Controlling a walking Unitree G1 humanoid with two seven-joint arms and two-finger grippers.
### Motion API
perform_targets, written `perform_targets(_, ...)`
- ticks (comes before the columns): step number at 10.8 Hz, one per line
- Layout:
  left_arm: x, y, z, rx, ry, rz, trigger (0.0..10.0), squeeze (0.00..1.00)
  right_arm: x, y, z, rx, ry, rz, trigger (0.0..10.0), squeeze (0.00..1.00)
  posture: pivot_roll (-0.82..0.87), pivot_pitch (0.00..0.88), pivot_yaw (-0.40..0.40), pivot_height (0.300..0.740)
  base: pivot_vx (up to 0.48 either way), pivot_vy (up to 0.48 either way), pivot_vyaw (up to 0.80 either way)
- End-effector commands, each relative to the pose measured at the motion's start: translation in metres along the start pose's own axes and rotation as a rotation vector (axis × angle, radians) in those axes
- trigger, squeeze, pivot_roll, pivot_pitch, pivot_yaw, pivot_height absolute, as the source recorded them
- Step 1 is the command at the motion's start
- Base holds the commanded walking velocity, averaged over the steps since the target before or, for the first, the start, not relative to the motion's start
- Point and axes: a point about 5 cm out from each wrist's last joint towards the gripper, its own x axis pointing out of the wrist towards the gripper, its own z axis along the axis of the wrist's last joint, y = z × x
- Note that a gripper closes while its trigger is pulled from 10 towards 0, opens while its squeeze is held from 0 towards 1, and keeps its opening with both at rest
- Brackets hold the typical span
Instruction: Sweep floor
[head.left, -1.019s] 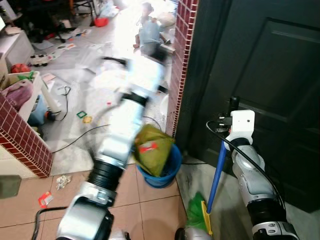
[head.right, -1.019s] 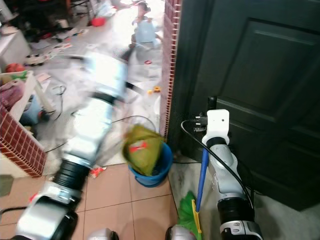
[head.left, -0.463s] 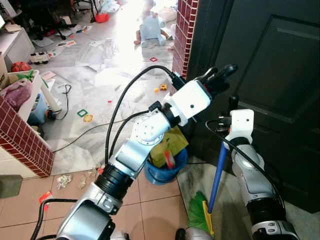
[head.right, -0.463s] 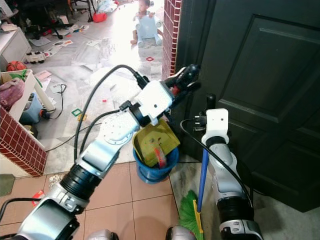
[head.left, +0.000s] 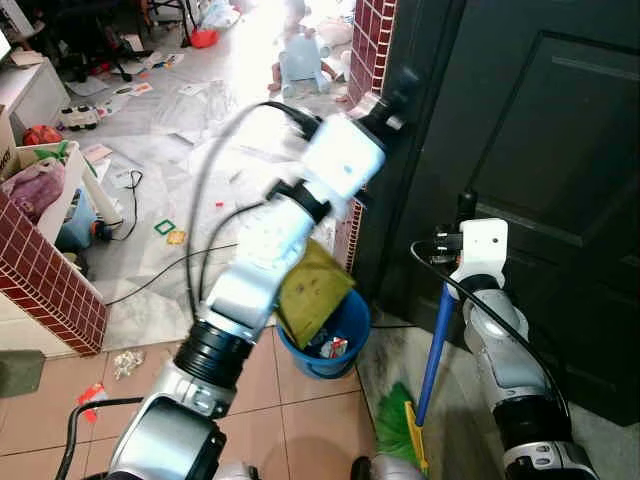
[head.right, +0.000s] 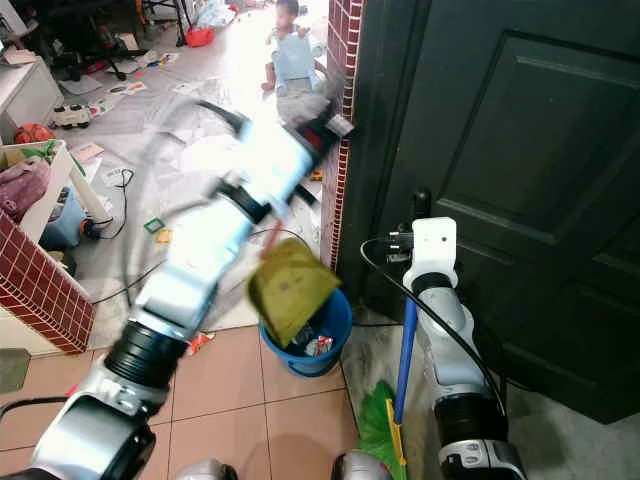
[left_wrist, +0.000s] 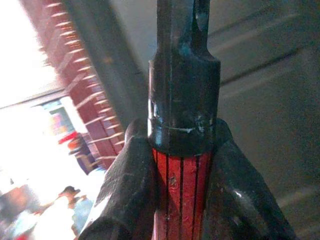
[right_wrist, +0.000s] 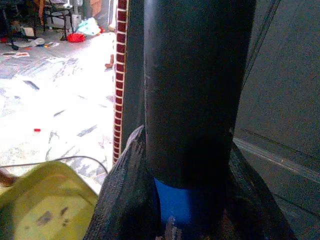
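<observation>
The broom (head.left: 432, 350) stands nearly upright, its blue shaft capped by a black top section that the right gripper (right_wrist: 187, 200) clamps from both sides. Below that grip the shaft runs down to a yellow block and green bristles (head.left: 397, 424) spread on the floor.

The yellow-green dustpan (head.left: 312, 293) hangs tilted below the raised left arm, its mouth angled down over the blue bucket (head.left: 350, 345), its surface smudged with dirt. Its red ribbed handle with a black end piece (left_wrist: 182, 125) is pinched between the fingers of the left gripper (left_wrist: 182, 190). Scraps of litter lie inside the bucket.
</observation>
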Motion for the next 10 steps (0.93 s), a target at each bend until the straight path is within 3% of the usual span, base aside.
perform_targets(1, 0.007, 0.024, 0.035, 0.063, -0.134, 0.100, 10.0, 0.00, 0.006, 0.000, 0.010, -0.014, -0.041, -0.002, 10.0, 0.00, -0.11, 0.000, -0.002, 0.740, 0.000, 0.000, 0.00)
perform_targets(2, 0.007, 0.039, 0.042, 0.064, -0.155, 0.179, 10.0, 0.00, 0.006, 0.001, 0.010, -0.014, -0.039, 0.003, 10.0, 0.00, -0.10, 0.000, -0.009, 0.740, 0.000, 0.000, 0.00)
perform_targets(3, 0.004, 0.069, 0.052, 0.067, -0.171, 0.354, 10.0, 0.00, 0.007, 0.002, 0.010, -0.015, -0.039, 0.008, 10.0, 0.00, -0.10, 0.000, -0.009, 0.740, 0.000, 0.000, 0.00)
perform_targets(5, -0.004, 0.094, 0.051, 0.102, -0.148, 0.450, 10.0, 0.00, 0.008, 0.003, 0.009, -0.014, -0.036, 0.012, 10.0, 0.00, -0.09, 0.000, -0.012, 0.740, 0.000, 0.000, 0.00)
perform_targets(7, -0.026, 0.111, 0.013, 0.124, 0.006, 0.515, 10.0, 0.00, 0.007, 0.005, 0.007, -0.013, -0.034, 0.017, 10.0, 0.00, -0.09, 0.000, -0.007, 0.740, 0.000, 0.000, 0.00)
perform_targets(8, -0.041, 0.116, -0.005, 0.057, 0.067, 0.586, 10.0, 0.00, 0.006, 0.005, 0.006, -0.009, -0.033, 0.015, 10.0, 0.00, -0.09, 0.000, -0.005, 0.740, 0.000, 0.000, 0.00)
perform_targets(9, -0.055, 0.114, -0.025, 0.090, 0.149, 0.606, 10.0, 0.00, 0.005, 0.004, 0.005, -0.006, -0.029, 0.012, 10.0, 0.00, -0.09, 0.000, -0.005, 0.740, 0.000, 0.000, 0.00)
perform_targets(10, -0.060, 0.108, -0.036, 0.080, 0.184, 0.602, 10.0, 0.00, 0.004, 0.004, 0.005, -0.006, -0.029, 0.012, 10.0, 0.00, -0.09, 0.000, -0.006, 0.740, 0.000, 0.000, 0.00)
